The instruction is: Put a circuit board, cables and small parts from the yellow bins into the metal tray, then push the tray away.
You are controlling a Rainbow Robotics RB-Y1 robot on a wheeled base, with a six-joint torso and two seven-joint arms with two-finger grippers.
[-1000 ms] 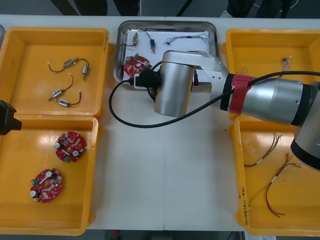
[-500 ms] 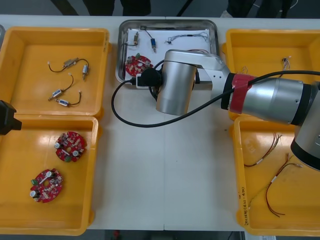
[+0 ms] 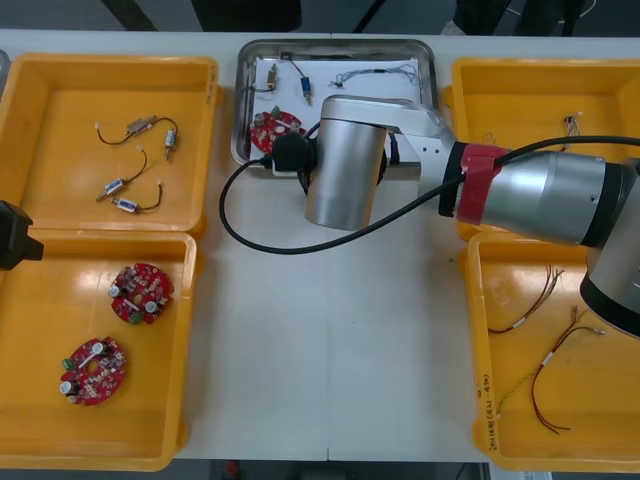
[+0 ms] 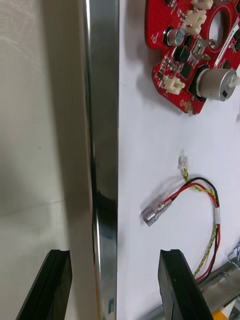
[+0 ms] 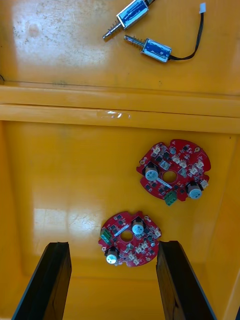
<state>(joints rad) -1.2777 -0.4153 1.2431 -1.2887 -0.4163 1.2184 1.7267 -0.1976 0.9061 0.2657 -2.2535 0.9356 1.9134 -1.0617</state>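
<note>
Right wrist view: right claw [image 4: 114, 265] stood spread astride the metal tray [image 4: 102, 125] rim (loaded); seemingly the push step; next, a steady shove; left claw [image 5: 112, 270] hung spread.

A light table [image 3: 330, 350] (evenly lit) ends at what seems a dark grey floor [image 3: 60, 12] beyond.
</note>
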